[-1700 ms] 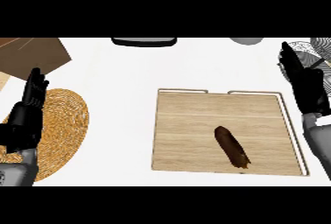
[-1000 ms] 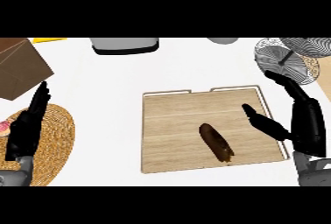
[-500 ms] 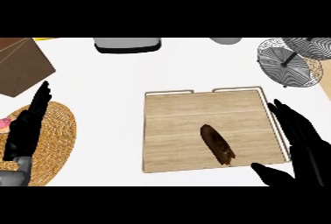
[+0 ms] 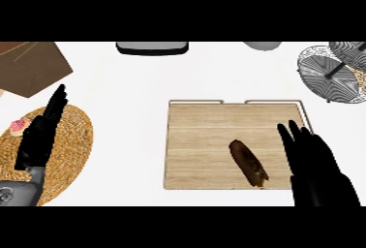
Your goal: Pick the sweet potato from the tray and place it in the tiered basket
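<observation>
White counter point(image 4: 136, 92) with woven mat point(image 4: 71, 145), perhaps wicker.

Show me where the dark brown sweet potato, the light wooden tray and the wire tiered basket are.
dark brown sweet potato point(image 4: 248, 162), head view, its middle.
light wooden tray point(image 4: 200, 140), head view, bare floor.
wire tiered basket point(image 4: 318, 77), head view, lower tier's mesh.

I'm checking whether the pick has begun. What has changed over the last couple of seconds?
The right hand came down from the upper right to the tray's right edge, fingers straight, beside the sweet potato, not touching it. Nothing was grasped. The sweet potato lies as before; the left hand rests open at left.
</observation>
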{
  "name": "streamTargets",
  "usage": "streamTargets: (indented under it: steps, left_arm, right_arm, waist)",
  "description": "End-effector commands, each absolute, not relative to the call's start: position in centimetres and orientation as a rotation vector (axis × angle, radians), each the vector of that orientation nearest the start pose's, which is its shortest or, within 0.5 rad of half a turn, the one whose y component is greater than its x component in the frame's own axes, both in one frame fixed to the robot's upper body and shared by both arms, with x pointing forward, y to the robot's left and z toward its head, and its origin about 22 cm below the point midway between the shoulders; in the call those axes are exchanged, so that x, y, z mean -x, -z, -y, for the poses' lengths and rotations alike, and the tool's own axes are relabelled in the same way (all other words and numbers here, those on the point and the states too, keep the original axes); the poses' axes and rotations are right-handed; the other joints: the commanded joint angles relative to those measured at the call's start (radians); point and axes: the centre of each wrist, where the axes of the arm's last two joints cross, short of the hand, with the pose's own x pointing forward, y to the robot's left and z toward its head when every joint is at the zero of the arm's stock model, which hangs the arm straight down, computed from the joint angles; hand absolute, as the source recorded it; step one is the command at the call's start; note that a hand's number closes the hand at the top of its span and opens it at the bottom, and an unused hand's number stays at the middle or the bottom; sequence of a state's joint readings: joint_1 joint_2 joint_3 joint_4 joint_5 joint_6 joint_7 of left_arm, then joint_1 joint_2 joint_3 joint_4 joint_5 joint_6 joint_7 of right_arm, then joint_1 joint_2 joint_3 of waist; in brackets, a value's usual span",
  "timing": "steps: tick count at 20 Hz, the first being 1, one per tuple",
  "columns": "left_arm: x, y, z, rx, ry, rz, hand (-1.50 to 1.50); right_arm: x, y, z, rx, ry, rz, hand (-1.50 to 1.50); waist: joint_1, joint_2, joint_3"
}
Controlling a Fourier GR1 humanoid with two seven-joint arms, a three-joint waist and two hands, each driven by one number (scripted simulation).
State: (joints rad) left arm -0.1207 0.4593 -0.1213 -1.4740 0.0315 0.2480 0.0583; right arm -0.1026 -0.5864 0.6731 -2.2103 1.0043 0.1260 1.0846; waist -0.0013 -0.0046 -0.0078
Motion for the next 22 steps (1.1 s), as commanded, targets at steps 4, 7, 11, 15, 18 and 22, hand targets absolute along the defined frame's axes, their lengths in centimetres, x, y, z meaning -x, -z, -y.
streamTargets:
  steps: [4, 7, 11, 15, 18, 22]
  left_arm:
    - [-28.0, -4.0, -29.5, -0.417, 0.224, 1.534, 0.0]
    - [-28.1, -3.9, -29.4, -0.433, 0.234, 1.533, 0.0]
    - [-28.2, -4.6, -31.5, -0.444, 0.23, 1.527, 0.0]
    - [-27.3, -2.3, -29.5, -0.418, 0.241, 1.532, 0.0]
    - [-27.8, -3.1, -28.9, -0.432, 0.226, 1.532, 0.0]
    - [-27.4, -4.0, -29.9, -0.432, 0.214, 1.535, 0.0]
  right_arm:
    - [-18.0, -12.5, 11.4, 1.273, -0.93, 0.946, -1.5]
    - [-18.8, -11.7, 9.9, 1.271, -0.938, 0.871, -1.5]
    - [-19.9, -10.4, 9.4, 1.319, -0.95, 0.795, -1.5]
    - [-21.1, -9.9, 7.6, 1.314, -0.948, 0.754, -1.5]
    - [-19.7, -9.4, 5.8, 1.316, -0.945, 0.759, -1.5]
    - [-19.4, -8.6, 6.6, 1.347, -0.996, 0.733, -1.5]
  waist:
    - [0.009, 0.006, 0.003]
    - [0.008, 0.005, 0.003]
    - [0.004, 0.004, 0.004]
    - [0.007, 0.005, 0.005]
    - [0.0, 0.003, 0.006]
    - [0.001, 0.002, 0.007]
